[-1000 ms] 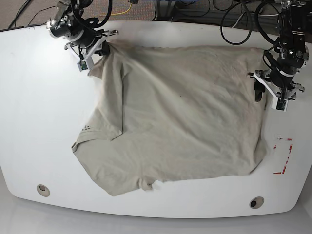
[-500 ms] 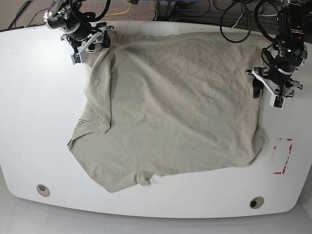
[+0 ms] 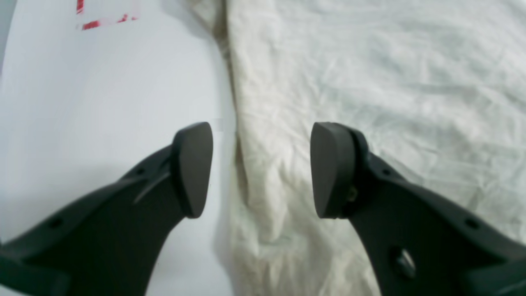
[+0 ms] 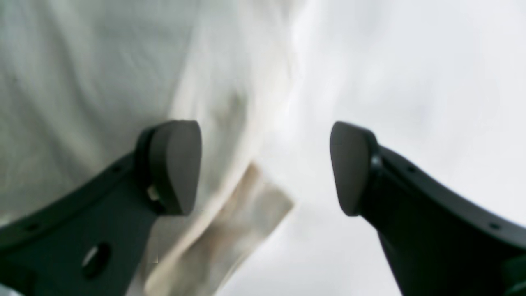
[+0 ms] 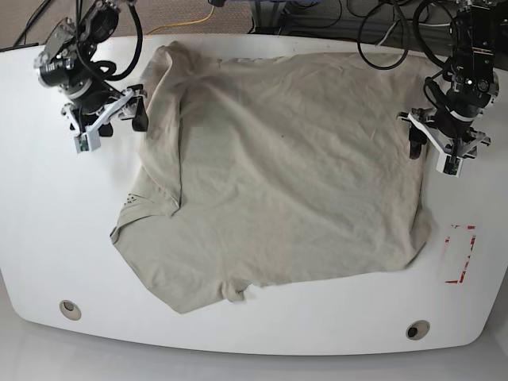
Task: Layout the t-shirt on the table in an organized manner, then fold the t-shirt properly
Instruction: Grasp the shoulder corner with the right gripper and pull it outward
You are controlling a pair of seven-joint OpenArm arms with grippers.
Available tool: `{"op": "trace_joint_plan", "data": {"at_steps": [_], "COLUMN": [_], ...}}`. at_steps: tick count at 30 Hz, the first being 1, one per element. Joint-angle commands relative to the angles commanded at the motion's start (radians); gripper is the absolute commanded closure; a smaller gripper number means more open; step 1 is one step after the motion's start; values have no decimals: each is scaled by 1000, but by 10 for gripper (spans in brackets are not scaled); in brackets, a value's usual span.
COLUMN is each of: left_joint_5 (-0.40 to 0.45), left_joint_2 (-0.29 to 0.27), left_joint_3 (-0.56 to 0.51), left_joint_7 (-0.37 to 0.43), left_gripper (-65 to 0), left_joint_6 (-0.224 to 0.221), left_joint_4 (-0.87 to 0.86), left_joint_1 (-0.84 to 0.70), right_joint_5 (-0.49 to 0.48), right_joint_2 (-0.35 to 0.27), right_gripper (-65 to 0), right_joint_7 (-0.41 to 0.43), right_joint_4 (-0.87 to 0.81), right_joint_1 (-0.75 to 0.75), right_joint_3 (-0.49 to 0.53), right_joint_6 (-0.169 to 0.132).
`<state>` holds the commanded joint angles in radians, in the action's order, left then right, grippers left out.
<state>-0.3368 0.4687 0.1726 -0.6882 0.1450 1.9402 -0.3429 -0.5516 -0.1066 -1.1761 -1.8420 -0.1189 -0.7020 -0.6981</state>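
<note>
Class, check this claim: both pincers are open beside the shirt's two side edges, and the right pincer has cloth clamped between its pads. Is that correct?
Not quite. The right pincer is open and holds nothing; the right wrist view shows its pads apart above the t-shirt edge and the table. The left pincer is open too, as stated.

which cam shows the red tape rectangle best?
Base view: the whole red tape rectangle shows on the table, right of the t-shirt. Left wrist view catches only a cropped corner; right wrist view shows none.

tool [image 4: 265,168] wide apart, t-shirt [image 4: 102,74] edge btwn
</note>
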Motion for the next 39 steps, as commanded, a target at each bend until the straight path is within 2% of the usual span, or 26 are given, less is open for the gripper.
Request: {"op": "trace_joint_plan", "data": {"at_steps": [4, 7, 14, 20, 28, 30, 32, 35, 36, 39], "left_joint_5": [0, 0, 0, 0, 0, 0, 0, 0, 0, 0], "left_joint_2": [-3, -3, -3, -5, -5, -5, -5, -5, -5, -5], "left_joint_3": [-2, -2, 0, 0, 2, 2, 2, 2, 2, 0], "left_joint_7": [-2, -3, -5, -5, -5, -5, -5, -5, -5, -5], "left_gripper": [-353, -353, -353, -353, -353, -353, -353, -353, -353, -353], "left_joint_6": [0, 0, 0, 0, 0, 0, 0, 0, 0, 0], "left_joint_4": [0, 0, 0, 0, -2, -2, -2, -2, -2, -2], "left_joint_1": [0, -2, -2, -2, 2, 2, 3, 5, 5, 5], "right_joint_5": [2, 2, -8, -2, -2, -2, -2, -2, -2, -5], "right_joint_2": [-58, -94, -103, -52, -49, -49, -49, -49, -49, -51], "right_gripper": [-468, -468, -468, -468, -457, -403, -277, -25, 0, -25], "right_joint_7": [2, 2, 0, 0, 0, 0, 2, 2, 2, 2], "right_joint_4": [224, 328, 338, 339, 339, 339, 341, 339, 339, 316], "right_joint_1": [150, 210, 210, 172, 133, 133, 133, 133, 135, 135], "right_joint_3": [2, 2, 120, 133, 133, 133, 133, 133, 133, 127], "right_joint_6": [0, 0, 0, 0, 0, 0, 0, 0, 0, 0]}}
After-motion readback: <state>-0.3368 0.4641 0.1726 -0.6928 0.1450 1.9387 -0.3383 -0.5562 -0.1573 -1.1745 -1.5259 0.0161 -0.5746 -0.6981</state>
